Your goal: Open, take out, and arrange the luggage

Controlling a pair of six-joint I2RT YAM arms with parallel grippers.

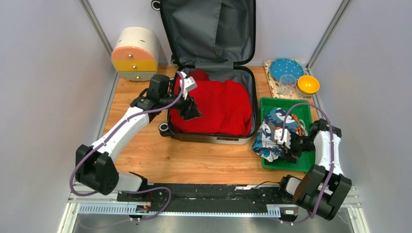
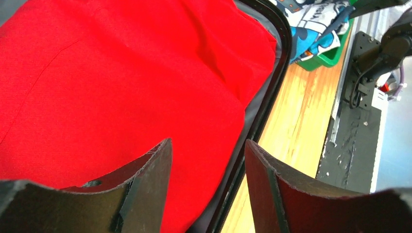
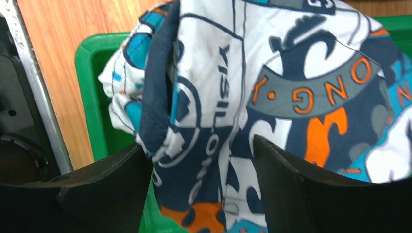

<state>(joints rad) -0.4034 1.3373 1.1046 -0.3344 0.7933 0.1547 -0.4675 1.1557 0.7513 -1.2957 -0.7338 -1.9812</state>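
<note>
Top external view: we see the luggage point(image 1: 209, 34) lying open at the back of the table point(image 1: 145, 160); our left claw point(image 1: 190, 110) hangs wide open and empty over the red cloth point(image 1: 218, 107) inside; our right claw point(image 3: 199, 145) gapes wide around the patterned cloth point(image 3: 272, 97) in the green tray point(image 1: 272, 103), maybe touching it

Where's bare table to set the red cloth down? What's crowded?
Best: wood between suitcase front rim and base rail. Smaller: left strip beside suitcase, under the left arm. Crowded: tray full of patterned cloth; back-right corner holds plate, cup, bowl.
</note>
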